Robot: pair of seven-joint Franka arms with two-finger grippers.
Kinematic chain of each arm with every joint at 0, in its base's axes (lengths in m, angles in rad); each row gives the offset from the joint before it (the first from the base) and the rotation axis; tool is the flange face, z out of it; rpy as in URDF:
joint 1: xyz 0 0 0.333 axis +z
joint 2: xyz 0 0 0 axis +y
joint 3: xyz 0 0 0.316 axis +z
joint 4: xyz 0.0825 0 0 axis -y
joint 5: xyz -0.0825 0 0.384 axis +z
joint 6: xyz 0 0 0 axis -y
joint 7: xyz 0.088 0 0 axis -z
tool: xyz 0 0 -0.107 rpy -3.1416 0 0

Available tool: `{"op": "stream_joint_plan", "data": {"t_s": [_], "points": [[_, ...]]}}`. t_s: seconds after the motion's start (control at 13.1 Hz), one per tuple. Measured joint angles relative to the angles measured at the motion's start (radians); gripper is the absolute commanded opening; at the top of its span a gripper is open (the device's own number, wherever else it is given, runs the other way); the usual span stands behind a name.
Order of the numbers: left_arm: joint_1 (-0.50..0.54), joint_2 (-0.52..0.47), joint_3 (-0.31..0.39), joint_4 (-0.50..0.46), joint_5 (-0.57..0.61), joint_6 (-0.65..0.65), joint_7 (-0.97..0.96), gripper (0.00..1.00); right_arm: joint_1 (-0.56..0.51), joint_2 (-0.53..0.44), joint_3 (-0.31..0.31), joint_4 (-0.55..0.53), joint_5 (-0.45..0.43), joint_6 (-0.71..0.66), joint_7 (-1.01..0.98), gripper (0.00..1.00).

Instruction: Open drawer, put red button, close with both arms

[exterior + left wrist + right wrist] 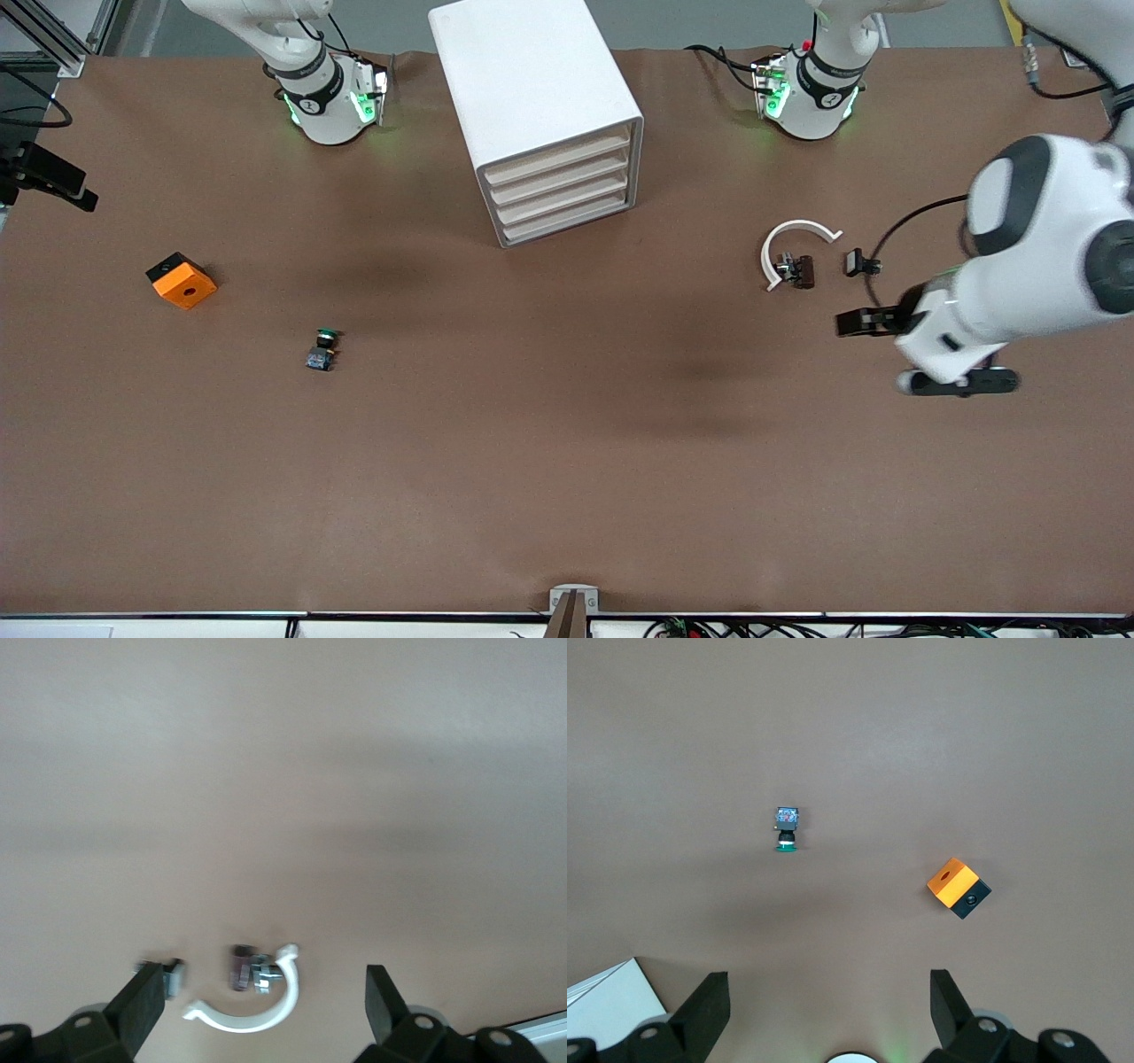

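The white cabinet (pixel 540 106) stands at the table's back middle with all four drawers shut; the top drawer (pixel 558 158) is the uppermost cream front. The red button (pixel 795 270) lies on its side inside a white C-shaped ring (pixel 793 239), toward the left arm's end; it also shows in the left wrist view (pixel 241 967). My left gripper (pixel 873 350) hangs open and empty in the air beside the ring; in its wrist view (pixel 266 985) the fingers (pixel 142 1005) stand wide apart. My right gripper (pixel 828 988) is open, empty and high, at the left edge of the front view.
A green-capped button (pixel 323 348) and an orange and black block (pixel 181 280) lie toward the right arm's end; both show in the right wrist view, the button (pixel 786 828) and the block (pixel 958 888). A small black part (pixel 858 262) lies beside the ring.
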Motion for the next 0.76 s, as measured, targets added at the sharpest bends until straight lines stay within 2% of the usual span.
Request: {"op": "stream_joint_plan", "data": {"t_s": [0.31,0.76], "points": [[0.130,-0.077,-0.002,-0.001,0.000,0.001,0.141,1.00,0.000,0.000,0.000,0.000,0.000,0.002,0.000,1.00],[0.159,-0.227,0.003,-0.004,0.000,0.001,0.156,1.00,-0.001,0.000,-0.001,0.000,0.002,0.016,0.000,1.00]]}}
